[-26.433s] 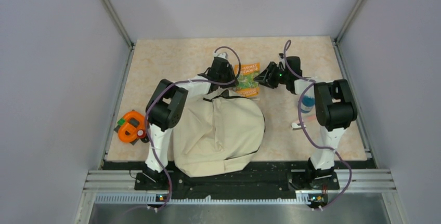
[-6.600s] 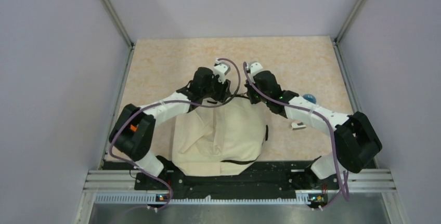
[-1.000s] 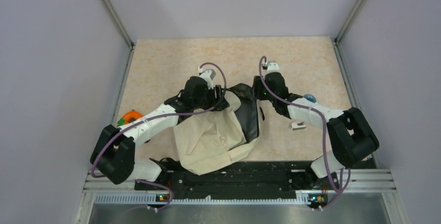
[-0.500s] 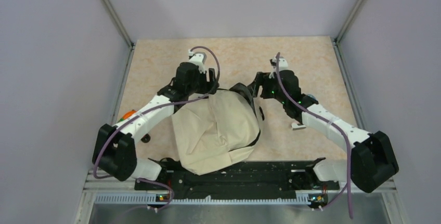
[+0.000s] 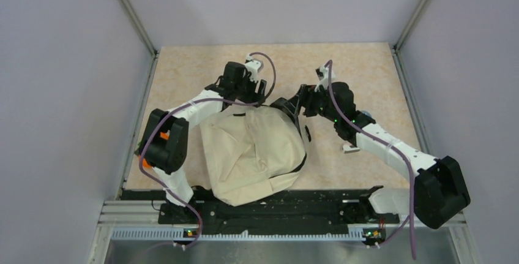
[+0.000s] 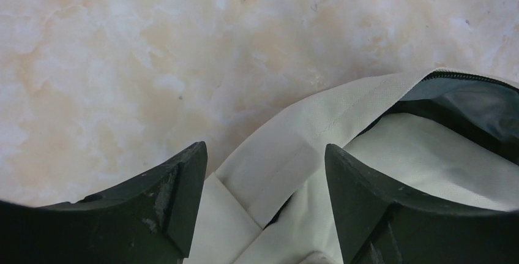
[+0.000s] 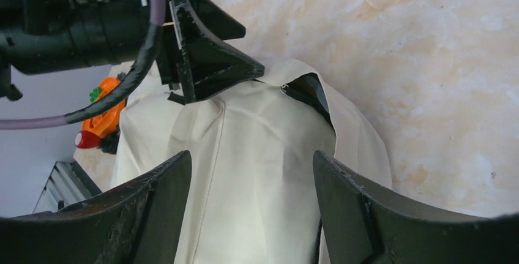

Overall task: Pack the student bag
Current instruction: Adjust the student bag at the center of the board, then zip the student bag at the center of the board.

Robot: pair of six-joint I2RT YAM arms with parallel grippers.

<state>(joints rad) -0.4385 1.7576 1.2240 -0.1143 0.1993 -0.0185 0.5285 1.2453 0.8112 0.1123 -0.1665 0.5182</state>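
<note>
While both claws hang spread near bag mouth, gripping nothing, looks like pause between moves.

- Student bag [image 5: 254, 154]: flat on table [image 5: 367, 68], centre of overhead frame, base toward arm mounts.
- Zippered mouth [image 5: 286, 106]: at bag's upper end, gaping dark. Probably so items can go in from that side.
- Left claw [image 5: 250, 94]: upper left of mouth, jaws wide, cream rim beneath, not pinched.
- Right claw [image 5: 295, 101]: upper right of mouth, also released.
- Orange toy [image 5: 147, 163]: left edge, half hidden behind left arm, maybe waiting to be packed.
</note>
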